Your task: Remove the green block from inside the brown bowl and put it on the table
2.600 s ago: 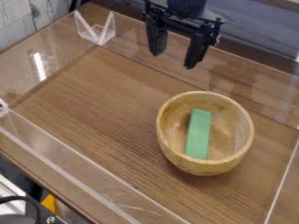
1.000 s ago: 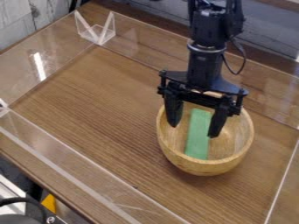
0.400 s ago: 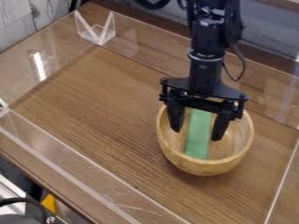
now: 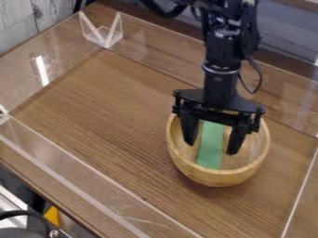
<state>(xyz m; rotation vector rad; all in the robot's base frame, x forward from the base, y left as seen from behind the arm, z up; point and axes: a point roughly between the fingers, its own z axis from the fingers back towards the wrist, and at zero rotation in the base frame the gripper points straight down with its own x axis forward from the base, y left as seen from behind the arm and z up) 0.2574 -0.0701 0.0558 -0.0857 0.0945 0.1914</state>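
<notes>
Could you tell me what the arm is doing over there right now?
The gripper points straight down into the brown bowl, jaws open on either side of the green block, which lies flat inside. Nothing is gripped or lifted yet, and the wood-grain table beside the bowl is where the block is meant to end up.

- The counter (image 4: 99, 102) is brown wood grain with fine streaks, edged by clear acrylic walls (image 4: 74, 191)
- The brown bowl (image 4: 187, 158) sits directly on it, toward the right edge, nearer the front
</notes>
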